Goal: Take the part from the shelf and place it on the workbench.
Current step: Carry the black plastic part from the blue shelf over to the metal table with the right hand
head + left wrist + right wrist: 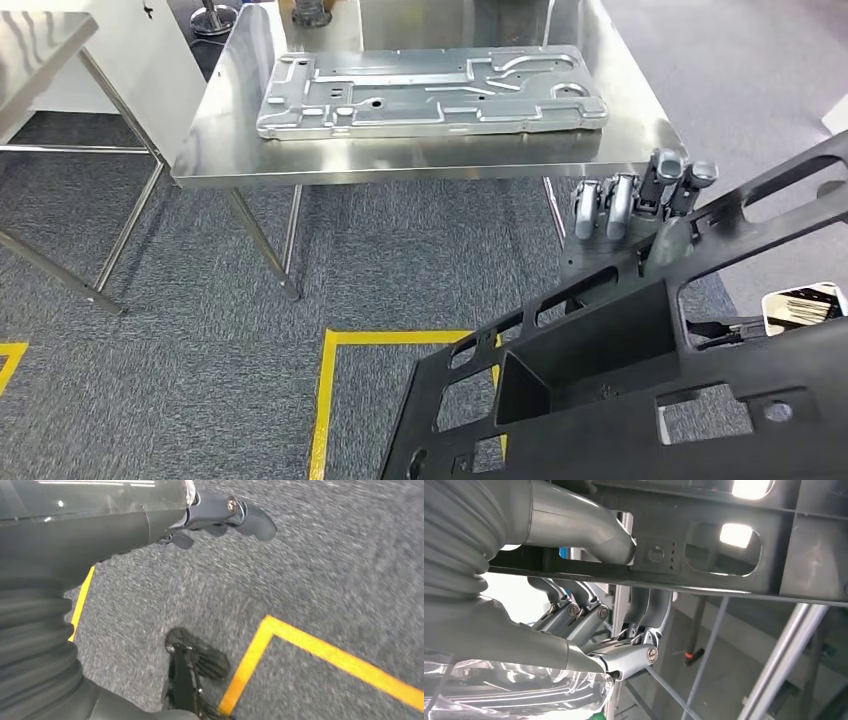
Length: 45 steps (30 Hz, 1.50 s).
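Observation:
A large black plastic part (620,400) with several cut-outs fills the lower right of the head view, tilted and held off the floor. My right hand (640,200) grips its upper edge, fingers hooked over the far side. In the right wrist view the thumb presses on a bar of the black part (724,510) and the fingers of the right hand (589,625) curl under it. The steel workbench (400,165) stands ahead with a silver stamped metal plate (430,90) lying on it. My left hand (220,515) hangs over the grey carpet, holding nothing, fingers apart.
A second steel table (40,40) stands at the far left. The workbench's legs (265,240) reach down to the carpet. Yellow floor tape (330,380) marks a box in front of me. A white object (800,305) shows behind the part at the right.

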Available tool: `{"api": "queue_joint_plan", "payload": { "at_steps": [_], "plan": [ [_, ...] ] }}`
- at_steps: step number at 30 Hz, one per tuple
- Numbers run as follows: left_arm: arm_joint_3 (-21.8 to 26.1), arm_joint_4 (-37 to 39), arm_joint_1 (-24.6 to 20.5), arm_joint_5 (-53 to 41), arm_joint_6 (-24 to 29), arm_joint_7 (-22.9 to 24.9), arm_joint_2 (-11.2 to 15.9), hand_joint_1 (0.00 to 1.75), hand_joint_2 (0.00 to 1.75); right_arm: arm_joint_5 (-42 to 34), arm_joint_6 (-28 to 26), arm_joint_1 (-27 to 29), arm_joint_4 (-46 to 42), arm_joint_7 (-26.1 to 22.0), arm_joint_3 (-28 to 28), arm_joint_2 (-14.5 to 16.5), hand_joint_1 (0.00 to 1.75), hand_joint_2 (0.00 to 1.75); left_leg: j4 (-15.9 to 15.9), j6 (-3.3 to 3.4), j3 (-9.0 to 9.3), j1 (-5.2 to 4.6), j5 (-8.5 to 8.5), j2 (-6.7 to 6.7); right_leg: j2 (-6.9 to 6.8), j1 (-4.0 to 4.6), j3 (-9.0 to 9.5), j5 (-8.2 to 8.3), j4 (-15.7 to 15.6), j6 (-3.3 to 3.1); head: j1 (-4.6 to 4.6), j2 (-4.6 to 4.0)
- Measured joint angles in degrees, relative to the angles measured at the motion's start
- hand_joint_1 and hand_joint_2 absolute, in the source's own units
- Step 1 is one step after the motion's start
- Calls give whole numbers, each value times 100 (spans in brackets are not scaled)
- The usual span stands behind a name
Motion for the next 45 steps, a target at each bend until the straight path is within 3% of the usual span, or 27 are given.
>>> {"api": "queue_joint_plan", "payload": {
  "at_steps": [2, 3, 5, 6, 7, 9, 10, 11, 14, 16, 19, 20, 21, 22, 24, 26, 29, 31, 34, 35, 36, 37, 39, 40, 41, 45],
  "plan": [
    [-1, 1, -6, -1, -1, 0, -1, 0, 175, 0, 0, -5, 1, -1, 14, 5, 175, 175, 748, -27, -442, 7, -152, -2, 6, 6, 168, -117, -35, -58, -15, -1],
    [-1, 0, -3, -1, -2, 1, -1, 0, 175, 0, -1, -7, 1, -1, 19, 8, 175, 175, 990, -23, -652, 9, -347, -6, 14, 12, 245, -181, -39, -72, -24, -1],
    [-1, 0, 12, -1, -7, 1, -1, 0, 175, 0, -2, -6, 1, -1, 26, 9, 175, 175, 1108, -9, -946, 9, -683, -6, 40, 21, 405, -313, -39, -78, -24, -1],
    [-1, 1, 20, -1, -11, 1, -2, 0, 175, 0, -3, -6, 1, -1, 27, 9, 175, 175, 972, -3, -1008, 10, -679, -6, 51, 22, 499, -381, -39, -74, -24, -1],
    [-1, 1, 27, -1, -18, -1, -1, 0, 175, 0, -6, -7, 1, -1, 30, 9, 175, 175, 708, 16, -1016, 9, -505, -6, 58, 24, 600, -454, -39, -66, -24, -1],
    [-2, 1, 45, -1, -33, -4, 3, 0, 175, 2, -22, -4, 6, 1, 34, 9, 175, 175, 28, 66, -963, -4, 203, -8, 66, 31, 778, -600, -36, -39, -23, -1],
    [-2, 0, 52, -1, -40, -6, 7, 0, 175, 4, -34, -4, 10, 2, 39, 9, 175, 175, -206, 88, -937, -18, 471, -9, 76, 37, 836, -668, -35, -13, -25, -1],
    [-3, 0, 59, -2, -45, -7, 9, 0, 175, 7, -49, -4, 13, 5, 43, 10, 175, 175, -333, 107, -918, -33, 639, -11, 87, 40, 880, -714, -32, 19, -26, -1],
    [-3, -1, 43, -1, -49, -8, 11, 0, 175, 15, -80, -8, 2, 7, 57, 20, 175, 175, -415, 198, -788, -33, 658, -30, 91, 42, 942, -726, 70, 127, -28, -1],
    [-4, -1, 25, -1, -48, -10, 11, 0, 175, 16, -88, -18, -5, 2, 65, 25, 175, 175, -482, 256, -656, -11, 635, -41, 69, 31, 761, -800, 451, 177, -7, -1],
    [-6, -1, 21, -2, -48, -10, 9, 0, 175, 19, -92, -6, -1, -9, 71, 24, 175, 175, -520, 291, -530, -4, 535, -42, 50, -6, 70, -1191, 1405, 259, 12, -1],
    [-7, -1, 25, -3, -48, -10, 9, 0, 175, 24, -93, 3, 1, -16, 73, 24, 175, 175, -522, 287, -482, -4, 490, -44, 45, -19, -110, -1255, 1553, 280, 12, -1],
    [-7, 0, 28, -3, -48, -10, 8, 0, 175, 30, -93, 8, 1, -25, 75, 24, 175, 175, -522, 281, -424, -4, 441, -48, 38, -28, -197, -1195, 1506, 287, 12, -1],
    [-8, 0, 31, -3, -48, -9, 5, 0, 175, 38, -93, 10, 1, -32, 78, 24, 175, 175, -522, 269, -354, -3, 389, -51, 29, -34, -184, -1005, 1265, 289, 13, -1],
    [-8, 0, 28, -3, -48, -8, -1, 0, 175, 49, -93, 12, 2, -42, 84, 24, 175, 175, -527, 232, -206, -4, 284, -56, 3, -29, 0, -444, 535, 254, 9, -1],
    [-8, -1, 19, -3, -44, -6, -3, 0, 175, 61, -94, 14, 1, -50, 90, 25, 175, 175, -557, 164, -112, -6, 197, -55, -16, 10, 112, -206, 110, 176, 8, -1],
    [-10, 0, 16, -5, -41, -6, -3, 0, 175, 83, -95, 16, -2, -69, 103, 26, 175, 175, -512, 41, -42, -10, 192, -49, 1, 29, 203, -178, 0, 19, 11, 0],
    [-12, 0, 9, -5, -41, -9, -6, 0, 175, 96, -93, 15, -3, -81, 115, 27, 175, 175, -213, -3, -141, 0, 93, -47, 6, 12, 319, -195, -39, -58, -8, 0],
    [-14, 0, 4, -5, -41, -14, -8, 0, 175, 105, -93, 38, -3, -88, 130, 28, 175, 175, 774, -45, -770, 15, -355, -47, 7, 27, 428, -300, -52, -111, -41, 0],
    [-14, 1, 14, -5, -41, -14, -9, 0, 175, 110, -93, 58, -3, -90, 133, 28, 175, 175, 1010, -55, -975, 16, -427, -47, 14, 37, 463, -339, -51, -117, -40, -1],
    [-14, 1, 25, -6, -41, -15, -9, 0, 175, 118, -93, 79, -4, -93, 137, 28, 175, 175, 1070, -59, -1099, 16, -383, -46, 23, 46, 509, -380, -51, -117, -44, 0],
    [-14, 1, 35, -6, -41, -15, -10, 0, 175, 130, -93, 99, -5, -96, 141, 28, 175, 175, 917, -51, -1120, 15, -212, -46, 32, 56, 571, -427, -51, -113, -43, 0],
    [-14, 0, 44, -6, -41, -16, -5, 0, 175, 156, -95, 120, -11, -102, 154, 32, 175, 175, 185, 19, -938, 1, 350, -44, 35, 69, 714, -532, -54, -94, -39, -1],
    [-15, 0, 44, -6, -42, -18, -2, 0, 175, 172, -97, 124, -14, -103, 162, 34, 175, 175, -141, 53, -859, -19, 516, -40, 37, 72, 765, -576, -57, -77, -32, -1],
    [-15, 1, 45, -5, -42, -18, 3, 0, 175, 188, -99, 125, -16, -106, 171, 38, 175, 175, -346, 90, -804, -43, 617, -35, 40, 71, 792, -613, -63, -50, -26, -1],
    [-16, 1, 64, -4, -33, -18, 22, 0, 175, 224, -116, 119, -44, -116, 192, 47, 175, 175, -525, 214, -665, -54, 633, -39, 46, 72, 824, -622, 83, 83, -10, -1]
  ]
}}
